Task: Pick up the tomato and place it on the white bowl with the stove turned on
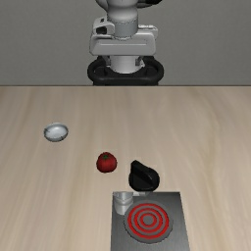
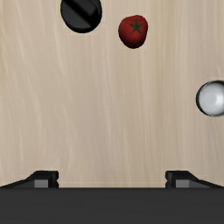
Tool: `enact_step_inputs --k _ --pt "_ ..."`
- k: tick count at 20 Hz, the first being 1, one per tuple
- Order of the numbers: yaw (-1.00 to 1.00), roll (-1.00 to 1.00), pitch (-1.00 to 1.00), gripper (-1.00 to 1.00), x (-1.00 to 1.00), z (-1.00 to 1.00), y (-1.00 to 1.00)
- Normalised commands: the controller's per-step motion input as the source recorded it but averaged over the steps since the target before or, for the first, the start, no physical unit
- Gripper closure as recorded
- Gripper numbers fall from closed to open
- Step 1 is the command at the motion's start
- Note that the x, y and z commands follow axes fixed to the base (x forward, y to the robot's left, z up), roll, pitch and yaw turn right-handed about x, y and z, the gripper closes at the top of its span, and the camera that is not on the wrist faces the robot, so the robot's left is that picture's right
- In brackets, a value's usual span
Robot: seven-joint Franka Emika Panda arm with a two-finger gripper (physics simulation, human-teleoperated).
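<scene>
Tabletop (image 1: 206, 118) of pale wood carries four things, taken here from the exterior view's left to its right. Farthest left sits the white bowl (image 1: 57, 131), small and upright, well apart from everything else. Next comes the tomato (image 1: 107, 162), red with a dark stem patch. It lies on the bare wood between the bowl and a black round object (image 1: 143, 175), near the black object but not touching it, and it is not in the bowl. Just past the black object, farther forward from the robot, stands the stove (image 1: 175, 200), a dark square plate whose burner (image 1: 147, 222) shows bright red rings. A small grey reflection of the robot arm shows at the stove's corner nearest the tomato. The robot arm (image 1: 123, 39) rises at the tabletop's far edge, away from all of these things. In the wrist view the jaws stand wide apart and hold nothing. Both fingertips (image 2: 41, 178) hang above bare wood, with the tomato, the black object and the bowl all well ahead of them.
</scene>
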Motion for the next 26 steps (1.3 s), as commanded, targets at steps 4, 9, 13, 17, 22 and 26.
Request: enact_step_inputs --k 4,9,13,17,22,26 --pt "0.39 0.00 0.00 -1.00 0.00 0.00 0.00" --pt "0.49 0.00 0.00 -1.00 0.00 0.00 0.00" --pt "0.45 0.00 0.00 -1.00 0.00 0.00 0.00" --pt "0.06 0.00 0.00 -1.00 0.00 0.00 -0.75" --pt "0.00 0.00 0.00 -1.00 0.80 0.00 -0.20" --pt "0.00 0.00 0.00 -1.00 1.00 0.00 0.00"
